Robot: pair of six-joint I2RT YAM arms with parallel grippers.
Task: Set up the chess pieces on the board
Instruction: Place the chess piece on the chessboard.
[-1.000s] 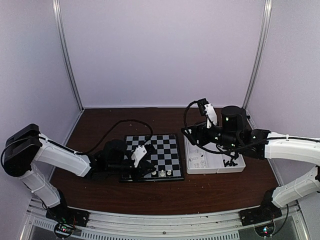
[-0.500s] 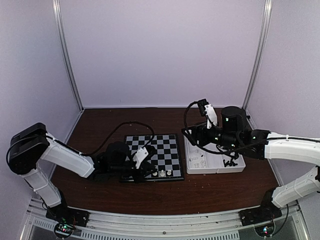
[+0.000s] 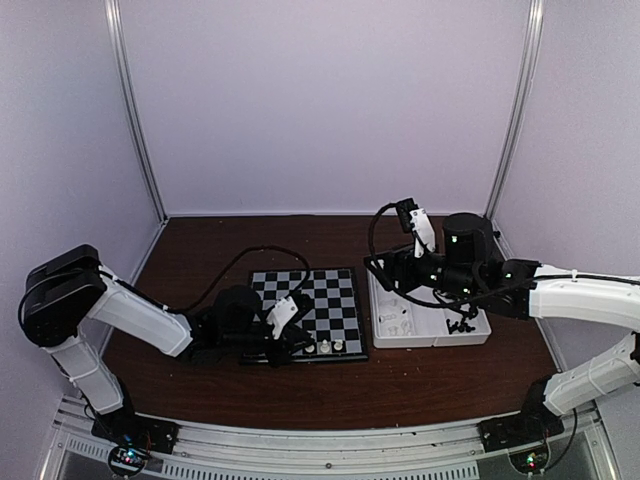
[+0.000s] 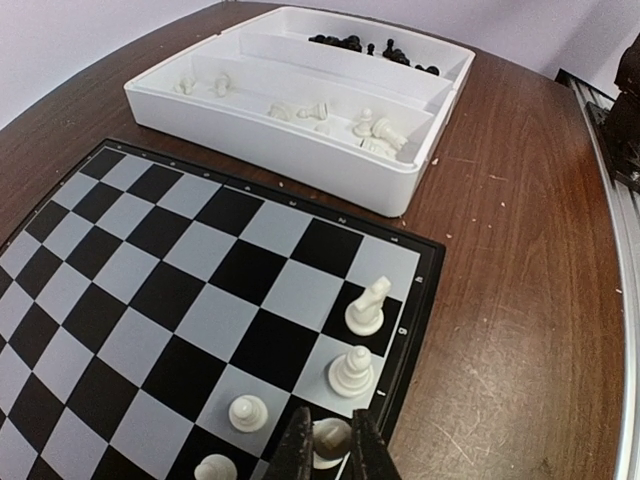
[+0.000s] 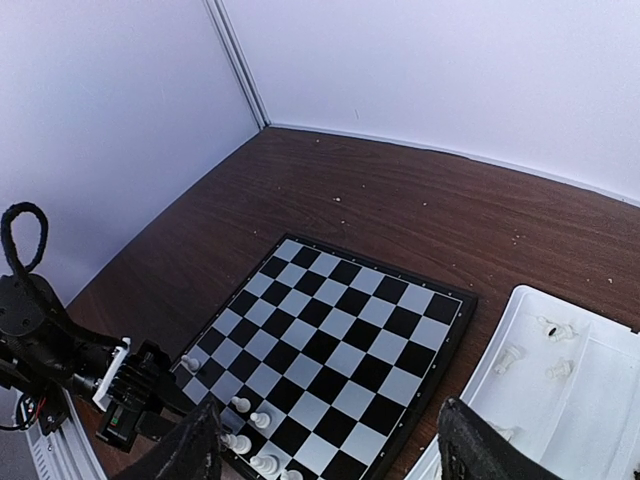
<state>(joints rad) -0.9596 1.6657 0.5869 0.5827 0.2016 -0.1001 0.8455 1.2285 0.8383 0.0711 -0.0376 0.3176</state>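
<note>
1. At the middle of the near edge of the board (image 4: 180,300), left gripper (image 4: 331,450) down low, its black fingers (image 4: 298,452) pinched close on a small white piece (image 4: 331,436) in the near row. Kind of piece not to be told from above.
2. Step in hand, to judge by the layout: seating that piece on its square in the white back rank, just left of the bishop (image 4: 352,370). Knight (image 4: 366,305) one square further right, and the corner square beyond it bare.
3. One row further in: a pawn (image 4: 248,412), and a second pawn (image 4: 215,468) to its left.
4. Next move, probably: ease the jaws apart, then rise straight up. Little room beside the bishop, so no sideways drift. Light pieces, likely to tip or cling to a finger.
5. Right gripper (image 5: 330,420) hanging above the left edge of the tray (image 4: 300,150), fingers spread wide, nothing between them.
6. Far from finished, at a guess: only a handful of men on the board. White pieces (image 4: 375,125) lying toppled in the tray's left compartment, black pieces (image 4: 370,45) heaped in the right one.
7. Materials:
   - Board: flat and thin, black and pale grey checks, narrow dark rim with tiny white marks.
   - Pieces: smooth moulded plastic, round bases, small heads.
   - Tray: white plastic, straight walls, rounded corners.
   - Table (image 4: 500,200): dark brown wood grain, scuffed and speckled.
</note>
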